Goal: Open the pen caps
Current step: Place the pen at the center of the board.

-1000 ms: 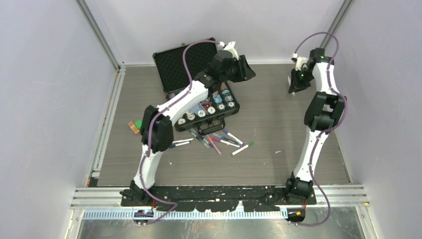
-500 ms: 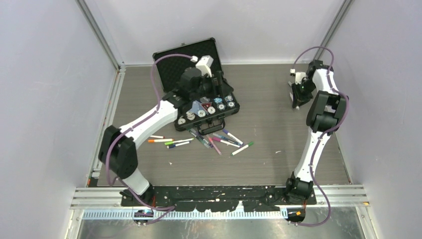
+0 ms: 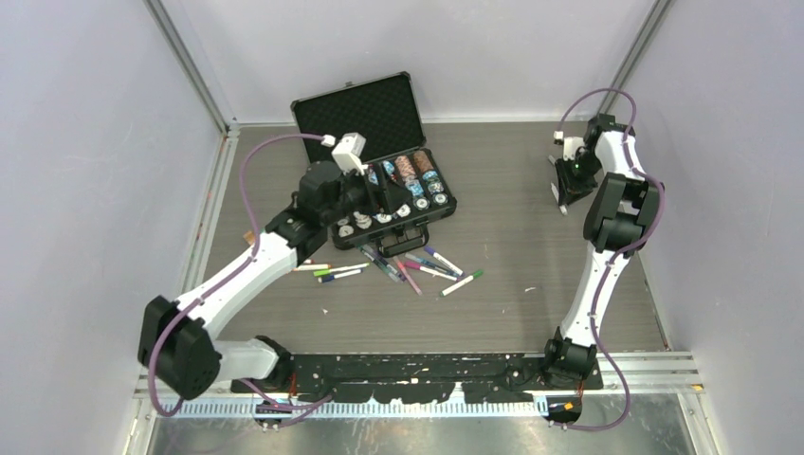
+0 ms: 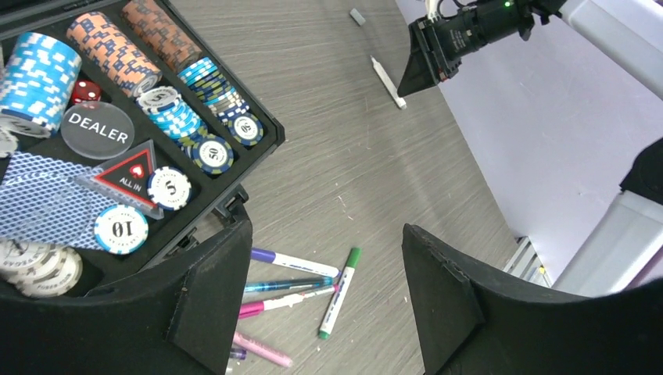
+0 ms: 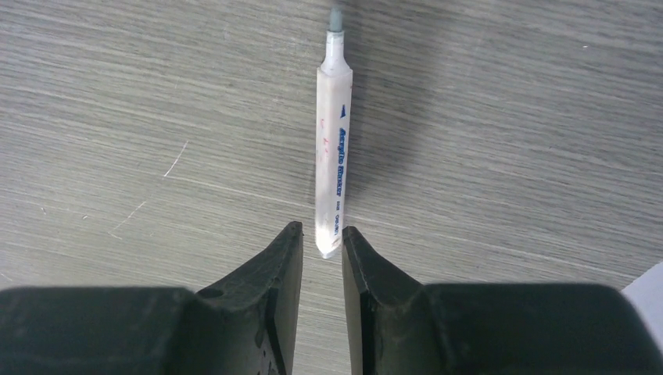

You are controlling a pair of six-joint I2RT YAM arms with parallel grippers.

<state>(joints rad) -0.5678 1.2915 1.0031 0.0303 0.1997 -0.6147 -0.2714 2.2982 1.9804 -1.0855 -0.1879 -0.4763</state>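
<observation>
Top external view: a grey wood-grain worktop (image 3: 531, 246) sits boxed in by plain lilac walls (image 3: 85, 142), with aluminium rails at the corners and near edge. Toward the back, just left of centre, a black hard case (image 3: 365, 112) lies open, its lid lined with dimpled foam. Its tray holds rows of striped poker chips (image 4: 168, 117), a round clear dealer button (image 4: 97, 130), blue-backed cards (image 4: 39, 203) and a red die (image 4: 84, 90).

Just near of the case, the pens (image 3: 417, 265) lie scattered, slim white barrels with their coloured caps on, one green (image 4: 353, 254), one purple (image 4: 262, 255). The left gripper (image 4: 327, 230) hangs over the case, jaws wide apart and holding nothing.

At the far right, an uncapped white pen (image 5: 334, 156) lies flat, grey tip bare. The right gripper (image 5: 322, 230) has its jaws slightly apart, the pen's blunt end in the gap, not visibly pinched. A small grey cap (image 4: 357, 16) lies farther off.
</observation>
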